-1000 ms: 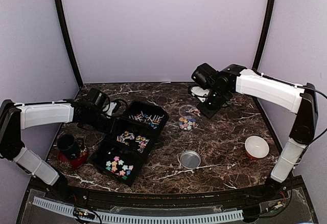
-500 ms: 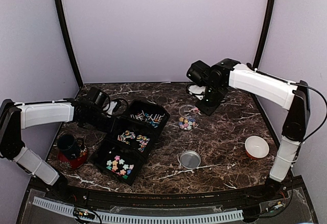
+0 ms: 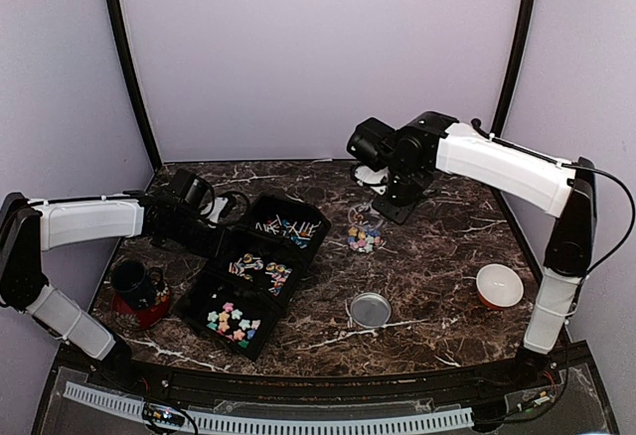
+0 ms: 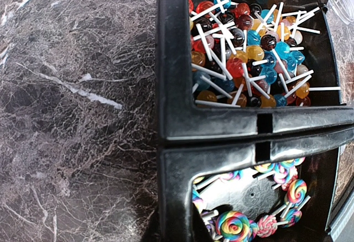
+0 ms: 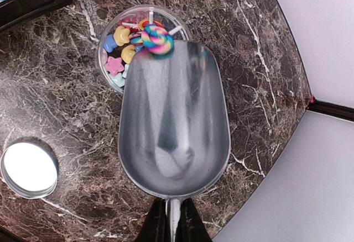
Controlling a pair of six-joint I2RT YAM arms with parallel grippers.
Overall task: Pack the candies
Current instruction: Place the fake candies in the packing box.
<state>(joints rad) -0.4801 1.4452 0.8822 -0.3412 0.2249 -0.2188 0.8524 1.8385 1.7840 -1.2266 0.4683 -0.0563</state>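
A glass jar [image 3: 365, 236] [image 5: 110, 82] stands mid-table, partly filled with small mixed-colour candies [image 5: 116, 51]. My right gripper [image 5: 173, 222] [image 3: 396, 203] is shut on the handle of a metal scoop [image 5: 174, 126], whose lip lies over the jar's mouth. A rainbow swirl lollipop [image 5: 156, 38] sits at that lip, above the jar. The scoop's bowl is otherwise bare. More candies [image 3: 231, 321] fill the near compartment of the black tray [image 3: 195, 301]. My left gripper [image 4: 176, 228] [image 3: 214, 236] is shut on the tray's rim [image 4: 177, 187].
The tray's far compartment holds ball lollipops [image 4: 249, 48], the middle one swirl lollipops [image 4: 276, 203]. A round metal lid [image 3: 370, 309] [image 5: 29, 167] lies near the jar. An orange-and-white bowl [image 3: 499, 285] stands at the right, a dark mug [image 3: 134, 284] on a red saucer at the left.
The right arm has risen a little and turned, with the scoop over the jar. The left arm and the tray have not moved.
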